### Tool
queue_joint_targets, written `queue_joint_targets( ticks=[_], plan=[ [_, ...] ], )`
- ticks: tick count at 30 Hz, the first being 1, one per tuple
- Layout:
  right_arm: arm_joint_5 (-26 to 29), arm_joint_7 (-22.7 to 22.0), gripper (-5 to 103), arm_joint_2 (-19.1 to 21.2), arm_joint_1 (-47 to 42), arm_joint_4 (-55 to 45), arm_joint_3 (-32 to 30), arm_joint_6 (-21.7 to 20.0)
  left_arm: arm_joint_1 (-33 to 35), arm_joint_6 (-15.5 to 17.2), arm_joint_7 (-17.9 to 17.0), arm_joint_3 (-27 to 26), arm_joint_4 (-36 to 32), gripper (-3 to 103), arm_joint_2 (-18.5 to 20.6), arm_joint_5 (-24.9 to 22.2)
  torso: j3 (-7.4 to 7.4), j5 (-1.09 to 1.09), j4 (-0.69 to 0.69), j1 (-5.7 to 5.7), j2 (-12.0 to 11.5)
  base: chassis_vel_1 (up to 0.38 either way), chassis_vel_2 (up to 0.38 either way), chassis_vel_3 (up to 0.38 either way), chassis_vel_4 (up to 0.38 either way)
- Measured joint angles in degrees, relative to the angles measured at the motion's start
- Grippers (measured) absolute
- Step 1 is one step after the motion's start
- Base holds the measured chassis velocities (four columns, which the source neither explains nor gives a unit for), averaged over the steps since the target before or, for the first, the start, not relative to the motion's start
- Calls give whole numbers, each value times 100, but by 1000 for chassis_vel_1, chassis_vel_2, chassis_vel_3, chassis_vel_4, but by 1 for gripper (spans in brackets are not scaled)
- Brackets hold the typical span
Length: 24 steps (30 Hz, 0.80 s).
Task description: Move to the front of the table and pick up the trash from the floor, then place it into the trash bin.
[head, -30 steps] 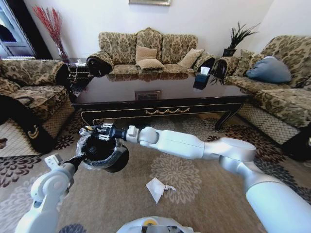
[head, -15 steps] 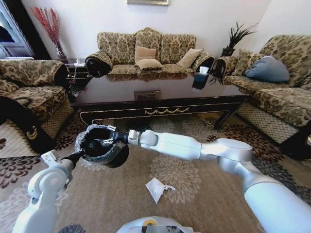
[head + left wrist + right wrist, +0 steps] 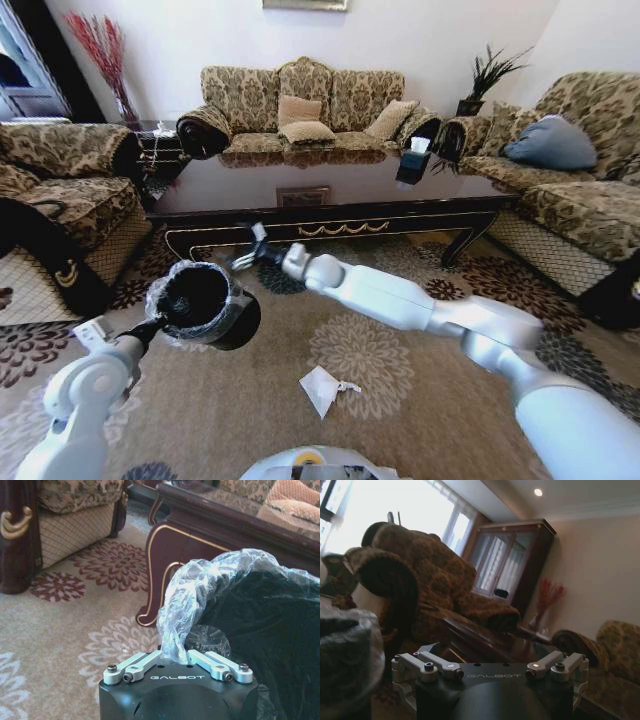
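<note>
- The table [image 3: 330, 195], long, low and glossy dark with gold trim on its apron, stands just ahead across the patterned carpet [image 3: 400, 420]; the robot seems already in place before it.
- The trash bin [image 3: 205, 305], round and black with a crinkled clear liner, hangs off the floor, tipped so its mouth faces up toward the head camera, between the table and the robot.
- The left gripper [image 3: 176, 659] is pinched closed on the liner at the bin's rim, carrying the bin.
- The right gripper [image 3: 250, 252] hovers just beyond the bin near the table apron, fingers spread wide with nothing between them.
- Judged step: bin in hand, paper not yet collected.
- 1 crumpled white paper sheet [image 3: 322, 388] lies on the carpet, near the robot's base and well apart from the bin.
- Next move likely calls for the right gripper to lower over the paper and close on a raised fold, as it lies flat and thin.
</note>
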State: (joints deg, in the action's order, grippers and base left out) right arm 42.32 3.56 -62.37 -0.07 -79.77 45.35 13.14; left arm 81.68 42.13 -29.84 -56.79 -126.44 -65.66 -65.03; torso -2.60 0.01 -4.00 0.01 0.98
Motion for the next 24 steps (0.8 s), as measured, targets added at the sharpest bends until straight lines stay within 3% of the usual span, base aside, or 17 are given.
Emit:
queue_joint_targets(
  ticks=[3,5,8,9,14,24],
  plan=[
    [91,-130,100,637,-179,-133,68,-829,3,0,-104,-243,-135,2,59,-276,1,2,-5,0,1,0,0,0,0],
    [105,-56,100,730,-226,-154,84,-964,2,0,-111,-288,-161,2,71,-313,0,2,-6,0,1,0,0,0,0],
    [-18,669,100,1043,-584,-122,84,-1328,5,-1,-135,-493,-260,2,121,-452,1,2,-3,-1,1,0,0,0,0],
    [-18,669,100,1043,-584,-122,84,-1328,5,-1,-135,-493,-260,2,121,-452,1,2,-3,-1,1,0,0,0,0],
    [-824,1557,100,1133,-1144,328,175,-1171,38,0,-154,-683,-382,2,138,-508,1,0,-1,0,1,0,0,0,0],
    [-1879,2205,100,953,-1756,1413,679,-452,124,0,-149,-691,-596,2,154,-564,1,0,-2,0,1,0,0,0,0]
  ],
)
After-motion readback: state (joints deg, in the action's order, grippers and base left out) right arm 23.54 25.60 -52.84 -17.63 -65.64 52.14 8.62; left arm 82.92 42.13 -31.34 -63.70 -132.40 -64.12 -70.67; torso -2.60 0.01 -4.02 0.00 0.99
